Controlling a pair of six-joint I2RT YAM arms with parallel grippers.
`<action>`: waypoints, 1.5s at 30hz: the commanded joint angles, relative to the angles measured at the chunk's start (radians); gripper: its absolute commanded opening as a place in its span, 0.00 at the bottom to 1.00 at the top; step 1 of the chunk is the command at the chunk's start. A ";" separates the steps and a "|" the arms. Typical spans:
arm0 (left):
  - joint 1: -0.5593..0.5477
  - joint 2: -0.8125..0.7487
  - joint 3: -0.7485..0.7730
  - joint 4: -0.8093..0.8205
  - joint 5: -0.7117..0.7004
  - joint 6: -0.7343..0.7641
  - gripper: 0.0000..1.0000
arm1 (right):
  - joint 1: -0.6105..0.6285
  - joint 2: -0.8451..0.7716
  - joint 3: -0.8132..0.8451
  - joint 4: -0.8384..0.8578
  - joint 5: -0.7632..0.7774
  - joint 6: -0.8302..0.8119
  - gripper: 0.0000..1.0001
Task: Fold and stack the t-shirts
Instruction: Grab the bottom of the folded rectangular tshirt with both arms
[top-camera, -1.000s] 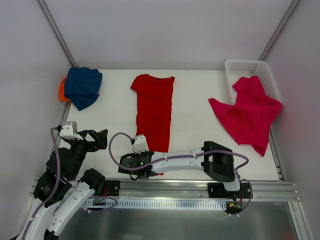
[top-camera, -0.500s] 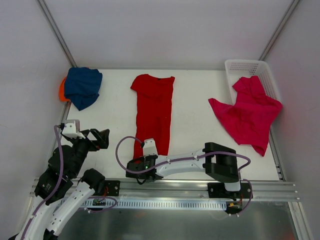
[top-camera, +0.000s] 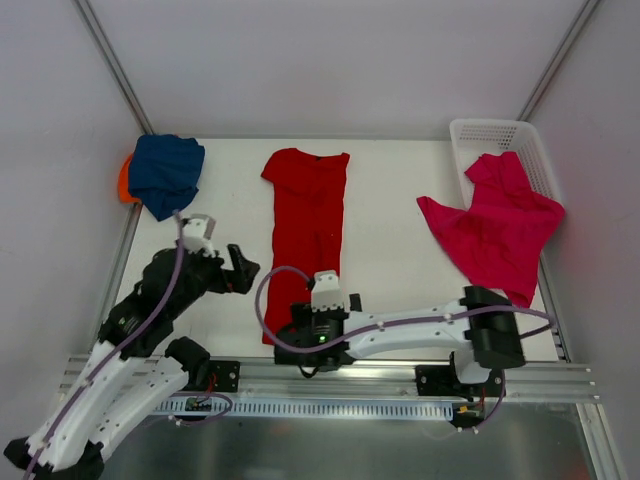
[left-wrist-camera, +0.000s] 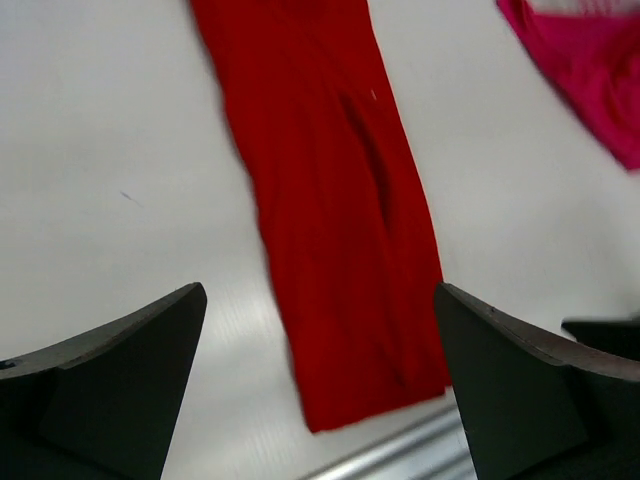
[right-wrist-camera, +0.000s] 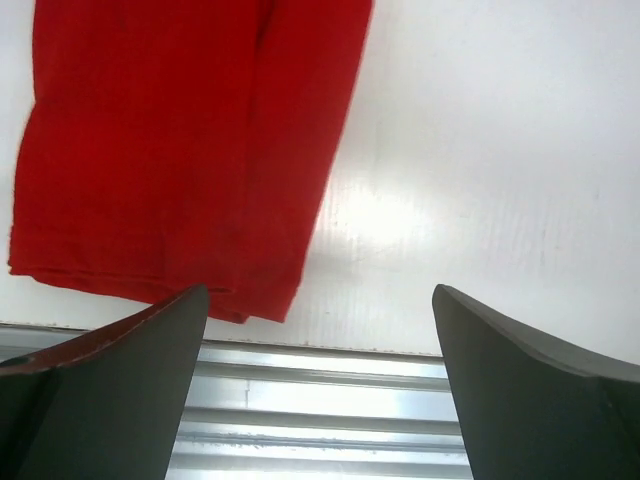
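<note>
The red t-shirt (top-camera: 308, 230) lies as a long narrow strip down the middle of the table, collar far, hem near the front edge. In the left wrist view the red t-shirt (left-wrist-camera: 330, 200) runs between my open fingers; the left gripper (top-camera: 243, 270) (left-wrist-camera: 318, 300) hovers left of it, holding nothing. My right gripper (top-camera: 325, 325) (right-wrist-camera: 320, 300) stands open just right of the red hem (right-wrist-camera: 170, 130), empty. A navy t-shirt (top-camera: 165, 175) sits bunched on an orange one (top-camera: 124, 182) at the far left corner. The magenta t-shirt (top-camera: 495, 225) (left-wrist-camera: 590, 70) sprawls at the right.
A white lattice basket (top-camera: 480, 130) stands at the far right corner, with the magenta shirt's top draped into it. The metal rail (top-camera: 400, 375) (right-wrist-camera: 320, 400) runs along the table's front edge, right under my right gripper. White walls close in the table on three sides.
The right gripper opened, let go of the red shirt's hem and shifted right. The left arm swung forward and right toward the red shirt.
</note>
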 joint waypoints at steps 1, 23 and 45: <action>0.012 0.200 -0.004 0.021 0.367 -0.094 0.99 | 0.003 -0.180 -0.082 -0.081 0.084 0.069 0.99; 0.005 0.326 -0.343 0.176 0.227 -0.368 0.96 | -0.337 -0.751 -0.754 0.796 -0.314 -0.324 0.99; -0.230 0.379 -0.400 0.034 0.022 -0.640 0.99 | -0.504 -0.242 -0.836 1.417 -0.787 -0.198 0.92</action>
